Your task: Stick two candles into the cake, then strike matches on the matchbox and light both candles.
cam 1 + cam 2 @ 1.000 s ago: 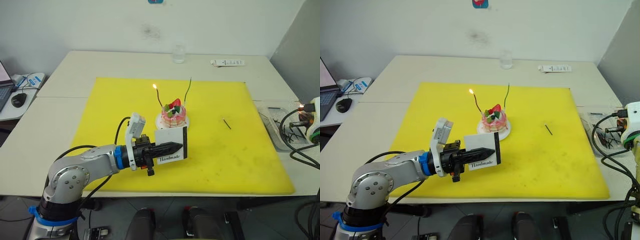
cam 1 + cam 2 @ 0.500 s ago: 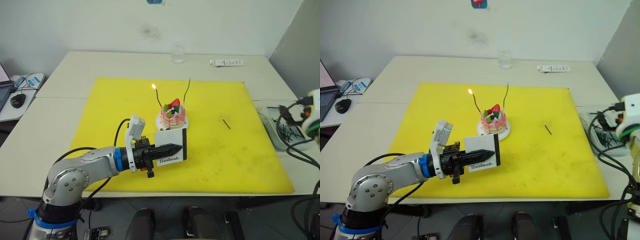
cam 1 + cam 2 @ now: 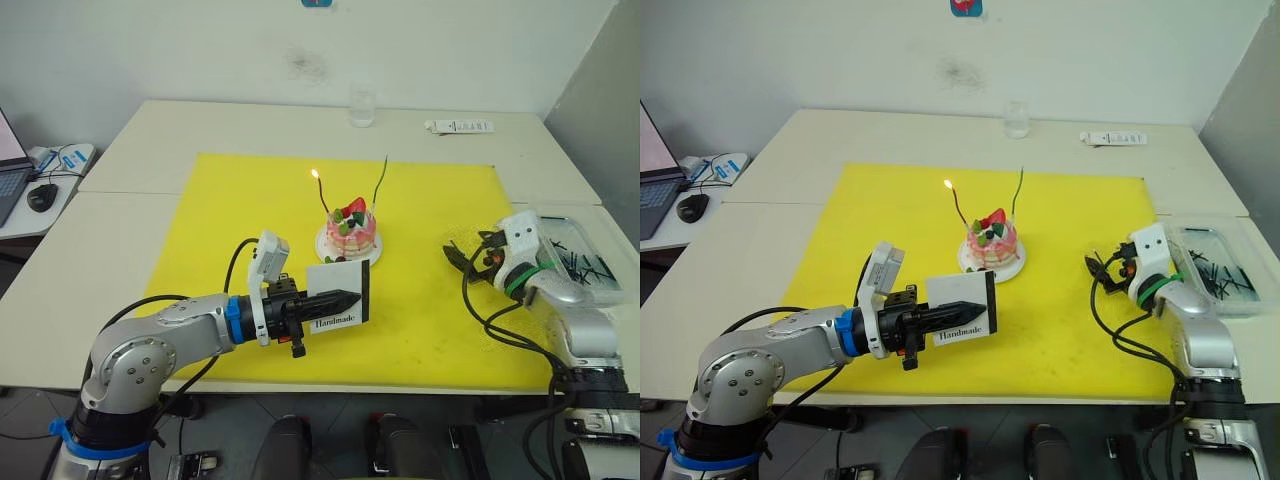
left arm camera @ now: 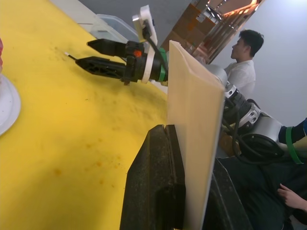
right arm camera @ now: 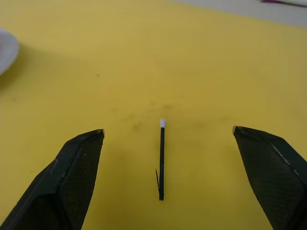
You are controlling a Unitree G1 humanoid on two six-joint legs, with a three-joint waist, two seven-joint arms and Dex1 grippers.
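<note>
One match (image 5: 161, 160) lies between my wide-open right gripper (image 5: 177, 177); my left gripper (image 3: 335, 299) squeezes the matchbox (image 3: 339, 292), half hiding its print.

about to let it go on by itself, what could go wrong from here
1. The right gripper is open around a single match lying flat on the yellow mat; so thin a stick may slip out or get pushed aside as the fingers close.
2. The dark red candle is already burning on the cake, so a reach toward the unlit green candle passes near the flame.
3. The left gripper holds the matchbox upright in the air; a hard strike could twist it loose.
</note>
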